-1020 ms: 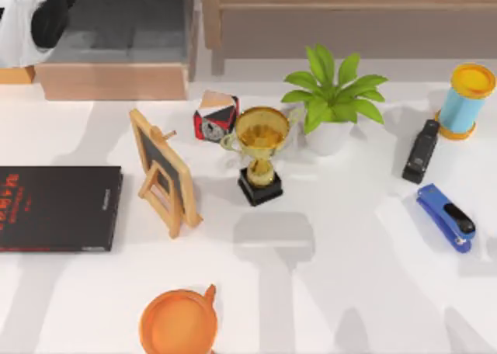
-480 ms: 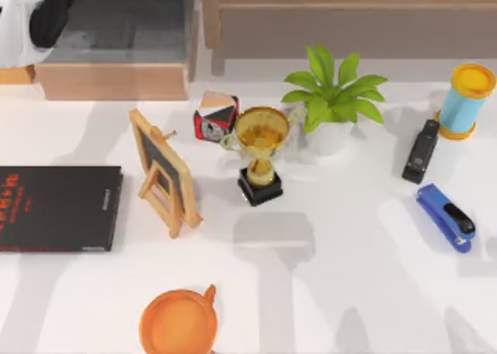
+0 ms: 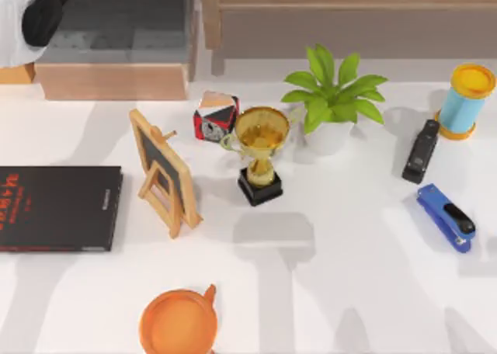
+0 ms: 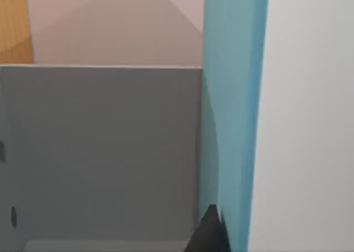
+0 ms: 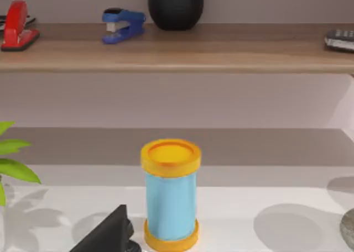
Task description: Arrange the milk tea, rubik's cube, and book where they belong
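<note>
Near the front edge of the white table (image 3: 334, 237) sits a round orange cup (image 3: 178, 323). At the left edge lies a thin black book with red lettering (image 3: 58, 208). My left arm (image 3: 35, 16) is over the wooden shelf compartment (image 3: 116, 36) at the back left corner. Its wrist camera sees the thick light-blue book (image 4: 232, 108) upright beside a grey wall (one dark fingertip (image 4: 209, 235) touches it); jaw state: cannot tell. The blue cylinder with yellow caps (image 5: 170, 194) stands at the back right corner.

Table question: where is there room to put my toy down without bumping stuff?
The widest bare patch of table lies between the orange cup and the blue stapler, below the trophy. It is crowded near the trophy, plant, red-black-white box and little easel.
</note>
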Robot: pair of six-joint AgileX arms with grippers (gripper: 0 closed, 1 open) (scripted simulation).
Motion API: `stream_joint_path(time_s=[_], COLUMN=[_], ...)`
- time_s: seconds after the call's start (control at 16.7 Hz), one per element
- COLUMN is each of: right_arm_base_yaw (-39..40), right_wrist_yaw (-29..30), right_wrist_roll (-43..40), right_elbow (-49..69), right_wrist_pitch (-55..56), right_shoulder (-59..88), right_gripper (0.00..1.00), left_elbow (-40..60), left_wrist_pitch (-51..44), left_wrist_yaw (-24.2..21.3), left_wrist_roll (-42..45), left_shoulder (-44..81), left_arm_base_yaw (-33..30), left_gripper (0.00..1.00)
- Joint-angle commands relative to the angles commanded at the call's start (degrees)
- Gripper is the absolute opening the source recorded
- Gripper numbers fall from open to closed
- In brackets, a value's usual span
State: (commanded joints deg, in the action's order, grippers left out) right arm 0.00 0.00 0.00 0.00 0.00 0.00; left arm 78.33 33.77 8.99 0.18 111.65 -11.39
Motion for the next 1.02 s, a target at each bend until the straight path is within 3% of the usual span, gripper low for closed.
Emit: stream_joint_path(time_s=[0.18, 0.36, 0.72, 1.02], right_arm_base_yaw=[0.0, 0.0, 0.0, 0.0], right_wrist_yaw=[0.0, 0.0, 0.0, 0.0], right_wrist_roll=[0.0, 0.0, 0.0, 0.0], right_elbow=[0.0, 0.0, 0.0, 0.0], right_wrist_pitch=[0.0, 0.0, 0.0, 0.0], right_shoulder=[0.0, 0.0, 0.0, 0.0], right_gripper=[1.00, 1.00, 1.00, 1.00], left_elbow=[-3.0, -8.7, -28.9, -51.6], left_wrist_pitch=[1.4, 3.5, 6.8, 9.4], left_wrist_yaw=[-1.9, -4.3, -7.3, -7.8], left_wrist_roll=[5.5, 16.5, 49.7, 74.9], left_shoulder=[-5.2, -13.8, -29.7, -33.8], left_arm_base_yaw=[0.3, 0.9, 3.1, 5.9], left_gripper=[0.00, 0.00, 0.00, 0.00])
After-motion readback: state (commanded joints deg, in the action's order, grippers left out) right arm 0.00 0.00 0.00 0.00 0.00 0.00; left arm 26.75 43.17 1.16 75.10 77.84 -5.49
